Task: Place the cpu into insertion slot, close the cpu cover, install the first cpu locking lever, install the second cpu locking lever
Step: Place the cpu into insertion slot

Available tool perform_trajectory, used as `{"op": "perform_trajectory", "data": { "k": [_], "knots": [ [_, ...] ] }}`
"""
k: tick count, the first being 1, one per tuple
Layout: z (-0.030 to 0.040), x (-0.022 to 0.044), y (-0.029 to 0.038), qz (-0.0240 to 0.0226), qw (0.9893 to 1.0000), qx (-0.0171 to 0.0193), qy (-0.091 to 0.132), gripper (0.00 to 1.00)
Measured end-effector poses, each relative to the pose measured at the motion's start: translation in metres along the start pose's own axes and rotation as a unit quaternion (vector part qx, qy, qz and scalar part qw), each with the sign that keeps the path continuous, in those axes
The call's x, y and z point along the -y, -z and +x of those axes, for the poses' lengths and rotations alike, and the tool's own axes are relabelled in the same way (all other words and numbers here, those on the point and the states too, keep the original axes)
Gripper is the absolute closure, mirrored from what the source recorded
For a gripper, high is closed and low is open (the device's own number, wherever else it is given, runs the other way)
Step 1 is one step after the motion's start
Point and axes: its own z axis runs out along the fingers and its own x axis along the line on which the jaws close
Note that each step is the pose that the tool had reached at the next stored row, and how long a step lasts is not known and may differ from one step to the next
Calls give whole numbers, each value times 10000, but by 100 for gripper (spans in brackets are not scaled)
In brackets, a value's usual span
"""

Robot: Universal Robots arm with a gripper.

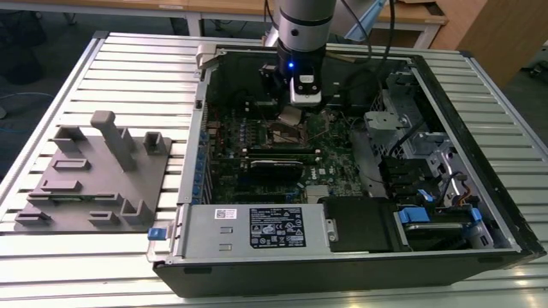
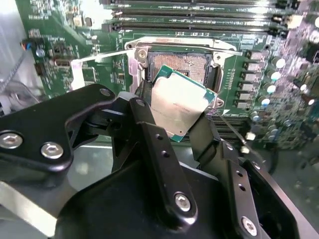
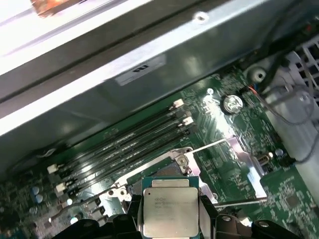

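Note:
My gripper (image 2: 176,118) is shut on the cpu (image 2: 180,103), a flat square chip with a dull silver top and a green edge, pinched on two opposite sides by the black fingers (image 2: 149,124). The chip hangs tilted just above the insertion slot (image 2: 185,61), whose dark pin field lies uncovered. The cpu cover (image 2: 102,59) stands flipped open beside the socket. A thin locking lever (image 2: 230,125) sticks out free near the socket. The first wrist view has the cpu (image 3: 170,211) over the insertion slot (image 3: 164,172), with the cpu cover (image 3: 238,152) off to one side. In the exterior view the gripper (image 1: 292,114) hovers over the insertion slot (image 1: 289,135).
The green motherboard (image 1: 256,151) sits inside an open black computer case (image 1: 479,192). Long black memory slots (image 2: 199,22) run close past the socket. A power supply (image 1: 256,228) fills the case's near side. A grey part holder (image 1: 94,173) rests on the slatted table at the exterior view's left.

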Motion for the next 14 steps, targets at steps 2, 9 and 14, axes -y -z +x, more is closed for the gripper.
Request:
{"op": "perform_trajectory", "data": {
  "k": [2, 9, 14],
  "knots": [
    [0, 0, 0, 0, 10000, 4, -59, 46],
    [3, 1, -2, 1, 9997, 21, -263, 46],
    [3, 2, -6, 4, 9975, 57, -711, 46]
  ]
}}
